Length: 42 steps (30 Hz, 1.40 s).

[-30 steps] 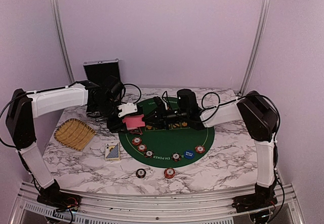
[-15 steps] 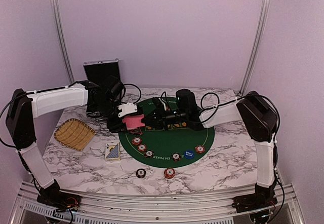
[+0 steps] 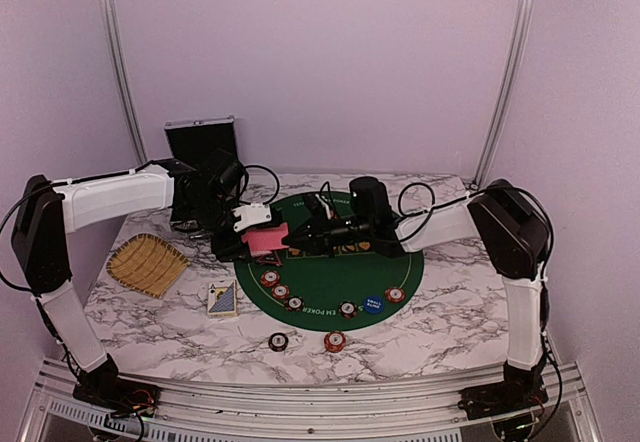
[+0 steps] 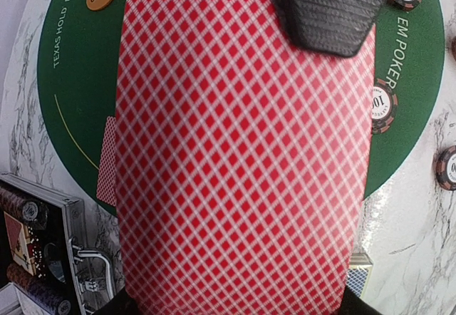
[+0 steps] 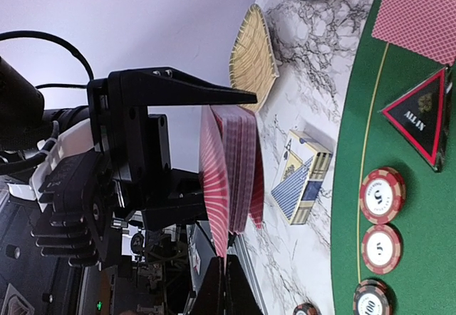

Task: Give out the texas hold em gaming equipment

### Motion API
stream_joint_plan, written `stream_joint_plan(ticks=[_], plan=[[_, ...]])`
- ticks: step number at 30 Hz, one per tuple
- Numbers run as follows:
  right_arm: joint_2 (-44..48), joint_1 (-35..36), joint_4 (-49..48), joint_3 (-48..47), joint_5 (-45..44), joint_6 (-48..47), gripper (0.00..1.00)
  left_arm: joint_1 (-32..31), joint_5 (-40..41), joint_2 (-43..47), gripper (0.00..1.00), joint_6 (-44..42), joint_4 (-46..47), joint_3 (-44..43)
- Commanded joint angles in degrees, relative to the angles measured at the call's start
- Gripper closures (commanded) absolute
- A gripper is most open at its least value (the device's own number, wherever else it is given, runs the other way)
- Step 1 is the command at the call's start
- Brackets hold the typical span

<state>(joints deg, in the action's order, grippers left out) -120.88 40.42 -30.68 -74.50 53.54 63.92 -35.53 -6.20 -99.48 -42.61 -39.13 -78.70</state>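
Left end effector clamps the deck of cards over the left side of the green mat. We see the right end effector pinched shut on the top card at its short edge, so we judge the pull runs lengthwise toward the right arm.

Your bench glossy marble-look veined stone, green mat matt felt-like cloth, playing cards smooth coated paper, red-lattice backs, tray rough woven straw, case brushed silver metal, chips shiny plastic.
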Motion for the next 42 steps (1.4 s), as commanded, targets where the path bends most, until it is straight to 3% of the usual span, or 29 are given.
stream_joint_plan(ticks=[1,11,23,31,42], plan=[[3.45,-1.98,1.05,0.95,0.14,-1.71,1.0,0.08,0.39,-0.33,1.0,-0.19,-0.06,-1.34],[7.37,-5.73,3.62,3.84,0.48,-3.92,1.0,0.1,0.47,-0.04,1.0,-0.11,-0.03,-1.16],[11.09,-17.76,16.69,3.08,-0.03,-13.52,1.0,0.1,0.35,0.5,1.0,-0.03,-0.28,-0.68],[5.27,-23.56,29.63,-6.21,-4.88,-22.35,1.0,0.09,-0.15,1.0,1.0,0.16,-0.55,-0.36],[-8.65,-23.99,42.72,-25.66,-11.04,-27.33,1.0,0.04,-0.87,1.31,1.0,0.18,-0.97,0.36]])
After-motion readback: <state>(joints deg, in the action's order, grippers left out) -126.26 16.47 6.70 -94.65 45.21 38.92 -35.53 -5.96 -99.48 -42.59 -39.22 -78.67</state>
